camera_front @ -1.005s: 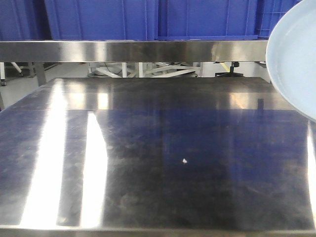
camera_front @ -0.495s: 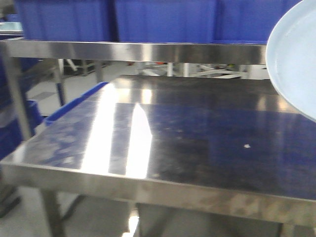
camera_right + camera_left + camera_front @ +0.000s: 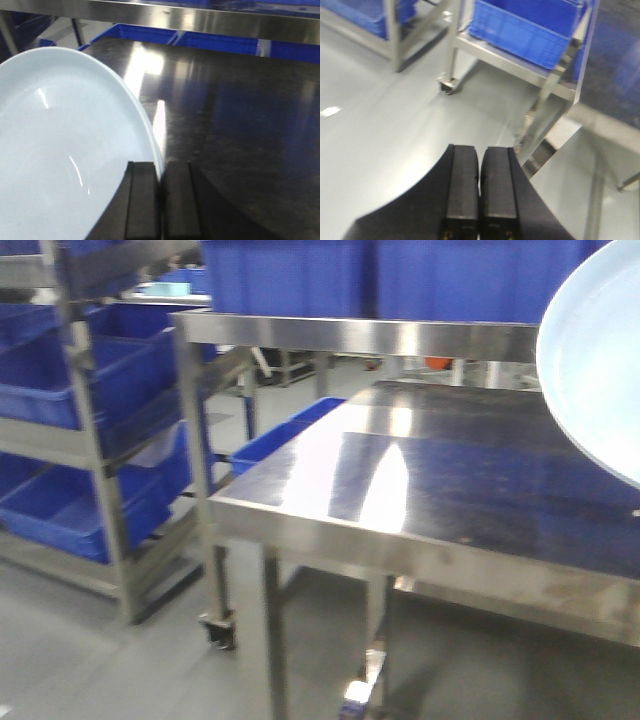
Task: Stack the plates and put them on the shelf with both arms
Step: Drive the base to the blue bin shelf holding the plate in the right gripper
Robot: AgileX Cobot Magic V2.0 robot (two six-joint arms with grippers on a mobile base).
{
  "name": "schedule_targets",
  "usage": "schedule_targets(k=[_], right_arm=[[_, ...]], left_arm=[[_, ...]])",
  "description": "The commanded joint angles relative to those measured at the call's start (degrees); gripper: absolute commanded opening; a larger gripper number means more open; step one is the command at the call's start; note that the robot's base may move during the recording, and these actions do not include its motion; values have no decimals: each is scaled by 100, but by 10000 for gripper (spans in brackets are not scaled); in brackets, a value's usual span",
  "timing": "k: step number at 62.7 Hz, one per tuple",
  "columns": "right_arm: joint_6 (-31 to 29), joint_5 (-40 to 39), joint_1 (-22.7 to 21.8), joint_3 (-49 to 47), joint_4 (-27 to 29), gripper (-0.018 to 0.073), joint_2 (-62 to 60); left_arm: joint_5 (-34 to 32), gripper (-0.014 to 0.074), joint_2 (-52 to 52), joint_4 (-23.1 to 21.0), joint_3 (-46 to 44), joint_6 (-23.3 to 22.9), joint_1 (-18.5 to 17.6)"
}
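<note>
A pale blue-white plate [image 3: 595, 370] fills the right edge of the front view, held tilted above the steel tabletop [image 3: 480, 480]. In the right wrist view my right gripper [image 3: 161, 167] is shut on the rim of this plate [image 3: 65, 150]; I cannot tell whether it is one plate or two stacked. My left gripper [image 3: 480, 150] is shut and empty, hanging over the grey floor beside the table's leg. A steel rack [image 3: 110, 480] stands at the far left with blue crates on it.
A steel beam [image 3: 360, 335] crosses above the table with blue crates [image 3: 290, 275] on top. A blue crate [image 3: 520, 25] sits on a low steel frame with a caster [image 3: 446, 86]. The table's front corner [image 3: 225, 515] is near.
The front view has swung left: the table has slid to the right of the picture, and the floor and the rack with crates have come into view. The plate stays at the right edge.
</note>
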Motion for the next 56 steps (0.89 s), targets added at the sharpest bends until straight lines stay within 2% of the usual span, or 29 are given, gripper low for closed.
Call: schedule_targets(k=[1,56], right_arm=[[-18,-611,-37,-185,-43,49,-5],[-18,-611,-37,-185,-43,49,-5]], left_arm=[[-442,82,-5,-26,-168,-36,15],[-442,82,-5,-26,-168,-36,15]])
